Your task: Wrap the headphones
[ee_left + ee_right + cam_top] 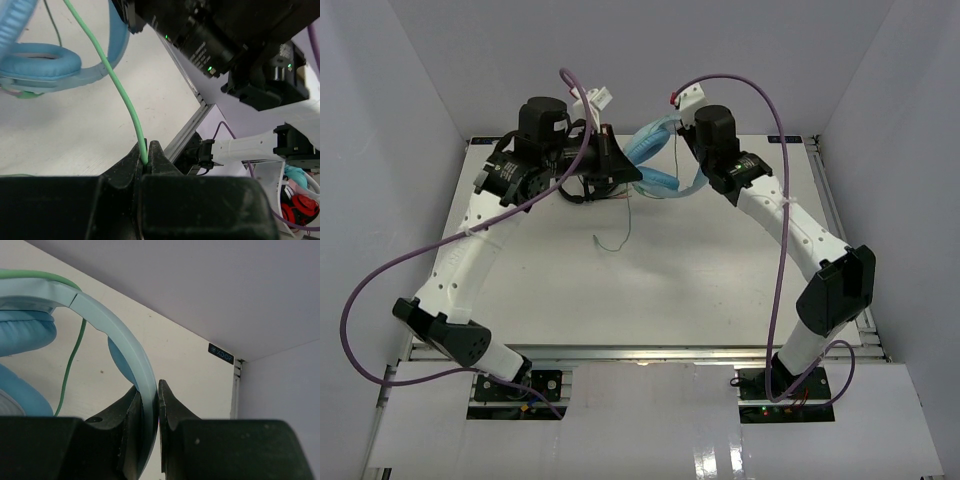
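Light blue over-ear headphones (655, 180), upper centre: band is clamped by right gripper (150, 388) as anchor; thin green cable (123, 95) is pinched by left gripper (148, 150), for winding.

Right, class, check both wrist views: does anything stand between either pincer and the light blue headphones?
Nothing visible does. The right pincer is shut on the band of the headphones, and the left pincer is shut on their green cable.
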`<move>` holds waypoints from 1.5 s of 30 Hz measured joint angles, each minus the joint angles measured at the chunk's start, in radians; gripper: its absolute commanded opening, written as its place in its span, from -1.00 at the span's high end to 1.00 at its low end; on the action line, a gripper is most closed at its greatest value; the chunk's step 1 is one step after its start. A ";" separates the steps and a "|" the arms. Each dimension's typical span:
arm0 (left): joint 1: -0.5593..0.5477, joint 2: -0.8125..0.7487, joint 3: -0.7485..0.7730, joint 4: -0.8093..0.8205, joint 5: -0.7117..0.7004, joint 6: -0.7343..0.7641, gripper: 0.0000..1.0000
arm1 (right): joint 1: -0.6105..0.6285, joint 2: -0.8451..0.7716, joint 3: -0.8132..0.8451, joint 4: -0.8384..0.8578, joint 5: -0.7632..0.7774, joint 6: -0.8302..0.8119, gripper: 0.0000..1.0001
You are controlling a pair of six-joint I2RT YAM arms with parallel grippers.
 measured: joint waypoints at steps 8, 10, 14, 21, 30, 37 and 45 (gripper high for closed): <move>-0.152 -0.005 -0.219 0.212 -0.111 -0.073 0.99 | -0.167 -0.010 0.093 -0.119 -0.260 0.318 0.85; -0.175 0.000 -0.246 0.262 -0.150 -0.078 0.98 | -0.234 -0.027 0.093 -0.142 -0.348 0.390 0.85; -0.231 0.014 -0.284 0.380 -0.247 -0.078 0.70 | -0.372 -0.076 0.070 -0.162 -0.563 0.545 0.85; -0.324 0.023 -0.447 0.640 -0.344 -0.012 0.02 | -0.477 -0.171 -0.003 -0.136 -0.808 0.743 0.85; -0.343 -0.014 -0.866 1.013 -0.354 0.104 -0.49 | -0.533 -0.237 -0.059 -0.116 -0.997 0.845 0.85; -0.372 -0.132 -1.177 1.313 -0.355 0.262 -0.65 | -0.537 -0.251 -0.078 -0.123 -1.017 0.839 0.85; -0.377 -0.171 -1.256 1.405 -0.364 0.521 -0.70 | -0.537 -0.252 -0.085 -0.142 -1.027 0.831 0.85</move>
